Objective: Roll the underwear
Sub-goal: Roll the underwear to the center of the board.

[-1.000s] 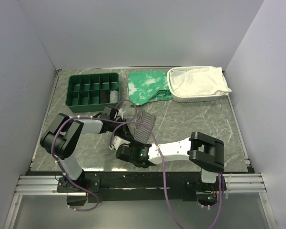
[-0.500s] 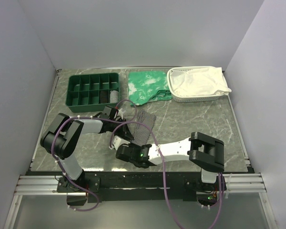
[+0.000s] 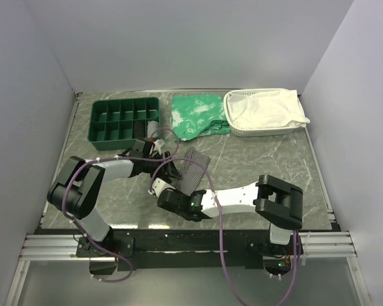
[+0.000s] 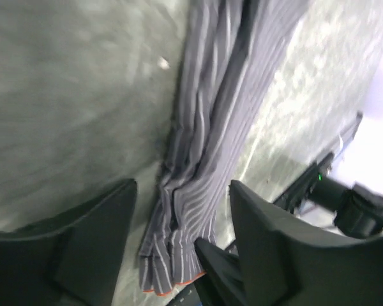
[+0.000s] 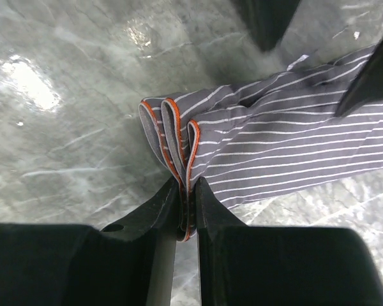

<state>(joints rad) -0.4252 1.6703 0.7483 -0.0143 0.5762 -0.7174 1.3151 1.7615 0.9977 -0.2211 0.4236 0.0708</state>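
The underwear [image 3: 190, 167], grey with fine stripes and an orange-trimmed edge, lies folded into a long narrow strip on the marble table between the two arms. My right gripper [image 3: 164, 189] is shut on the layered orange-trimmed end of the underwear [image 5: 287, 150], which is pinched between the fingertips [image 5: 169, 201] of the right gripper [image 5: 187, 191]. My left gripper [image 3: 166, 159] hangs just above the same end and is open. Its fingers [image 4: 96, 242] straddle the underwear [image 4: 207, 146] with space on both sides of the left gripper [image 4: 182, 220].
A green compartment tray [image 3: 124, 119] stands at the back left. Next to it lies a green white-patterned cloth [image 3: 195, 113]. A white basket [image 3: 242, 132] with a white cloth [image 3: 268, 108] sits at the back right. Walls close in the table on three sides.
The left gripper has opened and let go of the underwear, shifting slightly back. The right gripper has closed on the orange-trimmed end and moved a little.
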